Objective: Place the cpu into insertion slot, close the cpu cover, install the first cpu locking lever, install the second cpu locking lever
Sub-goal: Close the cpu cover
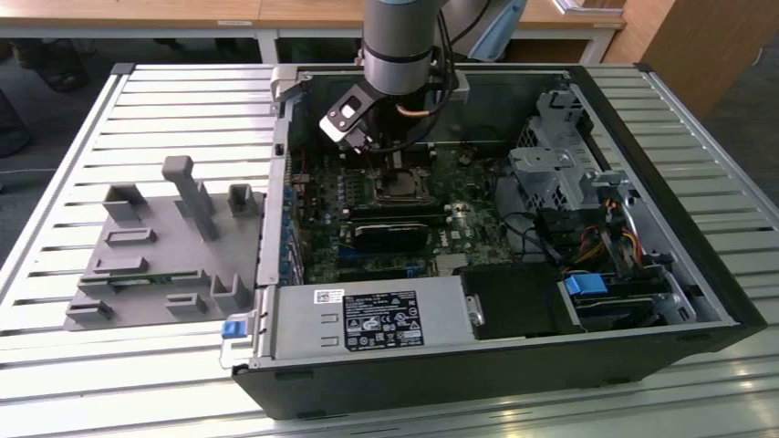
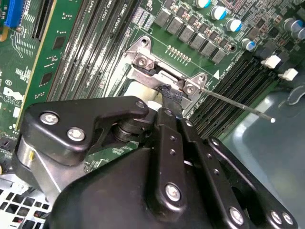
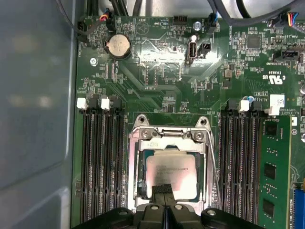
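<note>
The cpu, a dull silver square, lies in the insertion slot on the green motherboard. The silver cpu cover is down over it, and the chip shows through its window. My gripper is shut, its black fingertips together and resting on the edge of the cover. One thin wire locking lever sticks out free over the memory slots and runs along the side of the socket. In the exterior view the gripper hangs just above the socket inside the open computer case.
Black memory slots flank the socket, with a green memory stick on one side. The case wall stands close by. Drive cages and cables fill the exterior view's right. A grey fixture sits outside the case.
</note>
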You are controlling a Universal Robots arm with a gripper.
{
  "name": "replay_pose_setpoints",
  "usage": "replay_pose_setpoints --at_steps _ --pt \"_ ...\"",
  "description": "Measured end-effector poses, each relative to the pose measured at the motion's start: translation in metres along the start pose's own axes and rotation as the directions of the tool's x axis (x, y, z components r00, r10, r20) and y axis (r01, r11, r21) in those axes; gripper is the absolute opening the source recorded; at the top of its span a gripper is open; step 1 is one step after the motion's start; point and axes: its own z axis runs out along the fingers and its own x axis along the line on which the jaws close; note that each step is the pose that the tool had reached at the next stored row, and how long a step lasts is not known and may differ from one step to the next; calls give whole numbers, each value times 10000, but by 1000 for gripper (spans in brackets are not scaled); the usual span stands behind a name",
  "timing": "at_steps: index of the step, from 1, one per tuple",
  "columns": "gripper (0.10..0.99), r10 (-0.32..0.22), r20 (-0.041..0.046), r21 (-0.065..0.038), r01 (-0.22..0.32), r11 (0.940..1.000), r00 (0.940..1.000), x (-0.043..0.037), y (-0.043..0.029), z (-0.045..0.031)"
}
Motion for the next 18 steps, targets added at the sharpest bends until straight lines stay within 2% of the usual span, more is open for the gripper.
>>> replay_pose_setpoints --at_steps 8,13,14,16,18 --pt "106 0 5 4 0 10000 10000 -3 -6 47" --pt "106 -18 0 -13 18 10000 10000 -2 20 51" --pt "106 -104 -6 -140 104 9998 9999 4 194 39" --pt "106 -106 -1 -137 106 9999 9999 5 192 -5" --pt "106 -107 -4 -141 107 9998 9999 5 192 -5"
